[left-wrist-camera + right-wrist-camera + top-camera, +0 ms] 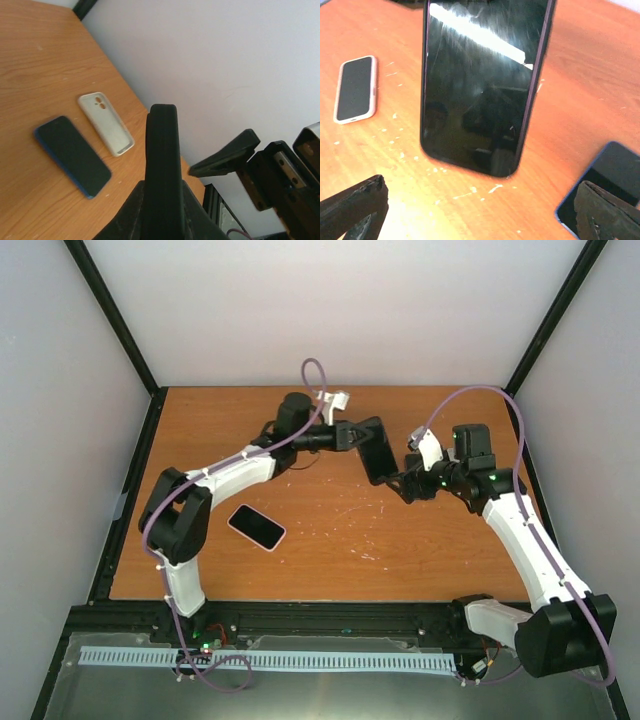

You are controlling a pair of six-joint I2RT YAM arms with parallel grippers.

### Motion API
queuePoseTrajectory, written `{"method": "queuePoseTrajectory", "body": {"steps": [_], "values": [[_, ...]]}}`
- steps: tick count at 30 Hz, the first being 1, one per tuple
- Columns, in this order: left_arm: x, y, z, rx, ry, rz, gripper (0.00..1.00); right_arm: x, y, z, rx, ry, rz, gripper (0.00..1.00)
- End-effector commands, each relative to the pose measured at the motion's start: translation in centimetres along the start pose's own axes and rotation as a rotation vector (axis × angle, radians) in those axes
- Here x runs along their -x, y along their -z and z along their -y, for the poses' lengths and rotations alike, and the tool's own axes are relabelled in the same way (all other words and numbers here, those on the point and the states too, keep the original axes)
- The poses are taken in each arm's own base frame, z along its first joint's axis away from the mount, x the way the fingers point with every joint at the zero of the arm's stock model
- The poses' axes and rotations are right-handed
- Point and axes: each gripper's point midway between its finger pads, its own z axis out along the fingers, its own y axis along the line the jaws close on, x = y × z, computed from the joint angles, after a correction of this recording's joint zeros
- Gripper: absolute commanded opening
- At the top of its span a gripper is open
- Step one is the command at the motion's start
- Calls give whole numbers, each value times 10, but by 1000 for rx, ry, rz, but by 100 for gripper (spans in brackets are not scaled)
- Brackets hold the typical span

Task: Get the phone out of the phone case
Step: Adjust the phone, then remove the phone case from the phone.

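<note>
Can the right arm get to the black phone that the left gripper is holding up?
Probably yes. The right gripper is open and faces the screen of the black phone, with nothing between them. The left gripper holds it upright.

You had no text, brand, number or sign to read. The phone (480,85) showed a dark screen with only glare, and the white case (106,123) bore no legible marking.
</note>
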Motion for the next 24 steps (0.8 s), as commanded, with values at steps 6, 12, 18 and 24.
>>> {"method": "queuePoseTrajectory", "body": {"steps": [6, 12, 18, 24], "values": [[0, 74, 72, -307, -308, -107, 0, 4, 18, -56, 346, 87, 38, 100], [-19, 99, 100, -358, -446, -169, 0, -16, 28, -92, 569, 151, 39, 91], [-32, 115, 119, -439, -482, -224, 0, -26, 38, -116, 726, 154, 45, 70], [-32, 122, 132, -488, -474, -225, 0, -18, 45, -129, 717, 227, 75, 63]]}}
